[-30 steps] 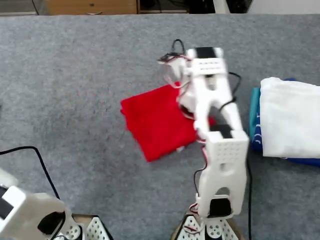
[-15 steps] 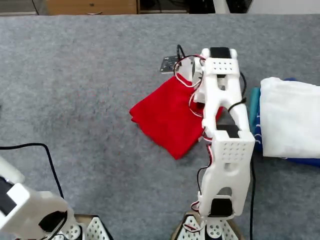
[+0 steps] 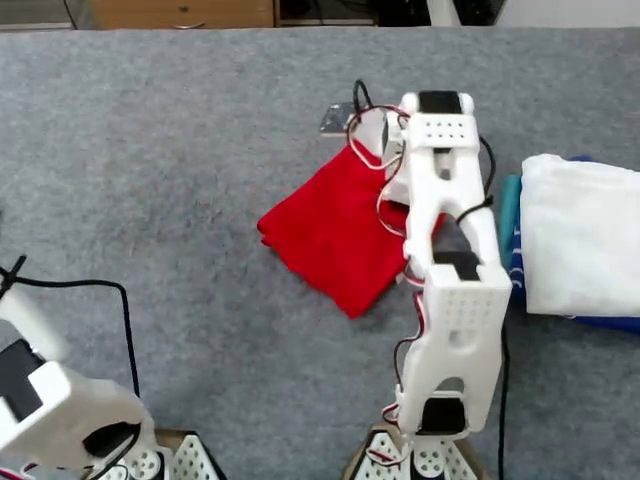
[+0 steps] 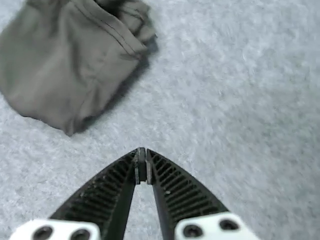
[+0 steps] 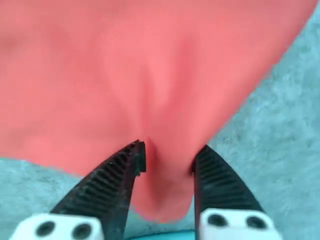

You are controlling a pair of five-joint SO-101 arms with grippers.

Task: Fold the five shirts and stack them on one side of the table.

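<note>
Red shirt (image 3: 320, 235) bunched, not pinched, in outstretched right tool (image 5: 170, 152); left tool (image 4: 141, 162) closed, empty.

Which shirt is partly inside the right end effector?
The red shirt: a fold of it sits inside the right end effector. The white shirt lies on a blue shirt; the olive shirt lies loose, untouched.

White perforated arm (image 3: 455, 310), black ribbed gripper (image 4: 142, 166)

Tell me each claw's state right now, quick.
Left claw: closed, holding nothing.
Right claw: part open around the red shirt.
</note>
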